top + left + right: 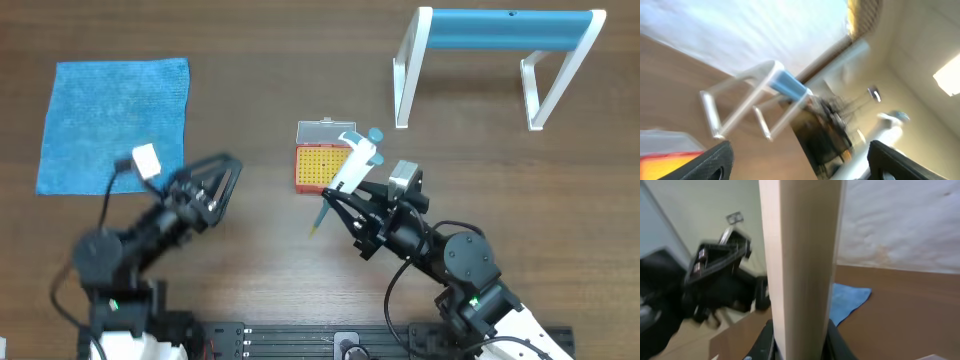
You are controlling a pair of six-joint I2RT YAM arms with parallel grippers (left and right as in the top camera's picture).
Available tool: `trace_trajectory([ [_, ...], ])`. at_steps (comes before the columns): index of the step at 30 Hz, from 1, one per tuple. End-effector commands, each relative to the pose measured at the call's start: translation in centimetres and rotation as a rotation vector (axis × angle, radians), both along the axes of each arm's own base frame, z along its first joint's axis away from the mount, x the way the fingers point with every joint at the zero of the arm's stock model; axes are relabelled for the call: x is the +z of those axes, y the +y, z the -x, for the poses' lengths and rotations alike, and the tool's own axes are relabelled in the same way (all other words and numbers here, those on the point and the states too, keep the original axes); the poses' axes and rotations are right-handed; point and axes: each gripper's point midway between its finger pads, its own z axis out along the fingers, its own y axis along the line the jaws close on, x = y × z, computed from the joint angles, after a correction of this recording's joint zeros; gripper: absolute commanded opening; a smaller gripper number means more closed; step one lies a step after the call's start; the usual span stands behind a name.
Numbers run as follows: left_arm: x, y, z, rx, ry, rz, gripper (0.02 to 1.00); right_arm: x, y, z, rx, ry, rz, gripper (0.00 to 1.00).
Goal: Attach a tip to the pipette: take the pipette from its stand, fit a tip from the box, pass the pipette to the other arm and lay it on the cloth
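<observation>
R gripper [340, 197] is clamped on the pipette [356, 158], fingers closed tight on the white body. In the R wrist view the body [800, 255] stands straight up out of the closed jaws. The pipette hangs above the tabletop [250, 60] near its middle, tilted. Its blue-capped top points toward the far edge, and a thin pale tip [316, 225] at the lower end points toward the near edge and slightly left. It isn't touching the wood as far as I can tell.

The tip box [320, 165], orange rack w/ clear lid folded back, sits at mid-table just beside the pipette, partly under it from above.

L gripper [228, 185] is at left of centre, closer to the near edge, w/ fingers [715, 162] spread wide and nothing between them. It faces across toward the R arm and the pipette [890, 127], well apart from both. The R wrist view catches it too [715, 262], raised off the table.

The blue cloth [115, 120] lies flat in the far-left corner area w/ nothing on it, and the L arm's wrist overlaps its near edge from above. The stand [500, 30], white legs w/ blue bar, is at the far-right corner.
</observation>
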Motion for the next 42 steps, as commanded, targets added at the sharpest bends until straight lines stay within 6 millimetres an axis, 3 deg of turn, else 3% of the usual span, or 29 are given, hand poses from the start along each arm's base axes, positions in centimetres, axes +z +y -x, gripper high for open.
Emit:
trace_trajectory([
  [1, 3.3, -4.3, 1.5, -0.482, -0.044, -0.103, 0.864, 0.3, 0.8, 2.9, 0.228, 0.049, -0.023, 0.071],
  [6, 5.1, -9.7, 2.0, -0.801, -0.092, -0.121, 0.866, 0.2, 1.2, 4.2, 0.316, 0.093, -0.031, 0.073],
  [11, 4.4, -13.8, 3.5, -0.955, -0.129, -0.117, 0.871, 0.2, 1.2, 4.3, 0.317, 0.089, -0.031, 0.071],
  [16, 4.1, -15.7, 4.5, -0.993, -0.114, -0.104, 0.871, 0.3, 1.2, 4.3, 0.319, 0.095, -0.037, 0.073],
  [23, 4.2, -16.0, 4.3, -0.978, -0.117, -0.100, 0.864, 0.3, 1.2, 4.3, 0.322, 0.119, -0.047, 0.073],
  [24, 4.2, -16.0, 4.3, -0.978, -0.117, -0.100, 0.768, 0.3, 1.2, 4.3, 0.323, 0.121, -0.048, 0.073],
  [25, 4.2, -16.0, 4.2, -0.974, -0.117, -0.099, 0.430, 0.3, 1.2, 4.3, 0.323, 0.122, -0.048, 0.073],
  [26, 4.2, -16.0, 4.1, -0.968, -0.116, -0.098, 0.165, 0.3, 1.2, 4.3, 0.323, 0.121, -0.048, 0.073],
  [27, 4.2, -16.0, 4.0, -0.960, -0.115, -0.096, 0.031, 0.3, 1.2, 4.3, 0.322, 0.122, -0.048, 0.075],
  [32, 4.3, -16.1, 3.8, -0.945, -0.125, -0.096, 0.029, 0.3, 1.2, 4.2, 0.323, 0.135, -0.054, 0.075],
  [33, 4.3, -16.1, 3.7, -0.937, -0.150, -0.103, 0.031, 0.3, 1.2, 4.2, 0.320, 0.150, -0.062, 0.818],
  [37, 4.2, -16.0, 3.1, -0.903, -0.192, -0.115, 0.031, 0.3, 0.9, 4.0, 0.317, 0.155, -0.064, 0.820],
  [39, 3.6, -15.0, 1.6, -0.859, -0.137, -0.117, 0.031, -0.2, 0.1, 4.8, 0.404, 0.157, -0.028, 0.820],
  [42, 2.6, -12.5, -0.6, -0.795, -0.069, -0.124, 0.031, -0.9, -3.8, 3.2, 0.395, 0.229, -0.012, 0.820],
])
